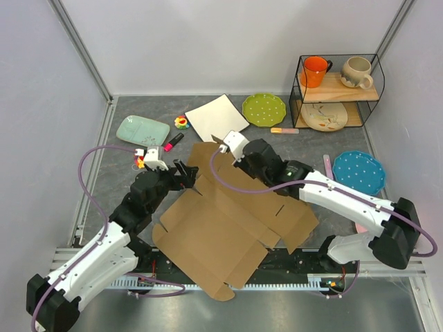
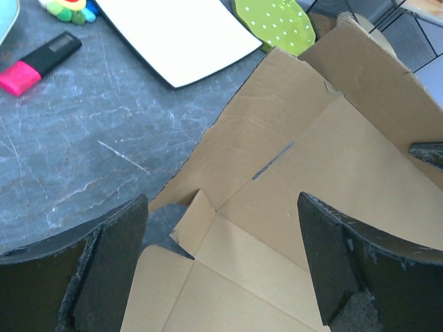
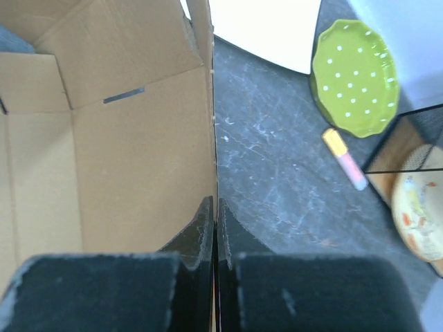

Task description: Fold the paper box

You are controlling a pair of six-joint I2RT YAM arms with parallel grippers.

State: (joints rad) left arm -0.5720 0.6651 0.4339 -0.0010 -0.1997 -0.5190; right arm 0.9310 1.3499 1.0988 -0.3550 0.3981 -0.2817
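Observation:
The paper box (image 1: 228,228) is a brown die-cut cardboard sheet lying mostly flat in the middle of the table, with its far panel raised. My right gripper (image 1: 223,143) is shut on the edge of that raised far panel (image 3: 138,152), pinching the thin cardboard between both fingers (image 3: 214,214). My left gripper (image 1: 188,173) is open and empty, hovering over the box's left far corner, with a small corner tab (image 2: 190,221) and a slot (image 2: 273,160) between its fingers (image 2: 221,266).
A white square plate (image 1: 216,116), green dotted plate (image 1: 264,108), pink marker (image 1: 173,142) and mint tray (image 1: 142,129) lie beyond the box. A wire shelf (image 1: 338,90) with mugs stands far right, a blue plate (image 1: 358,171) beside it.

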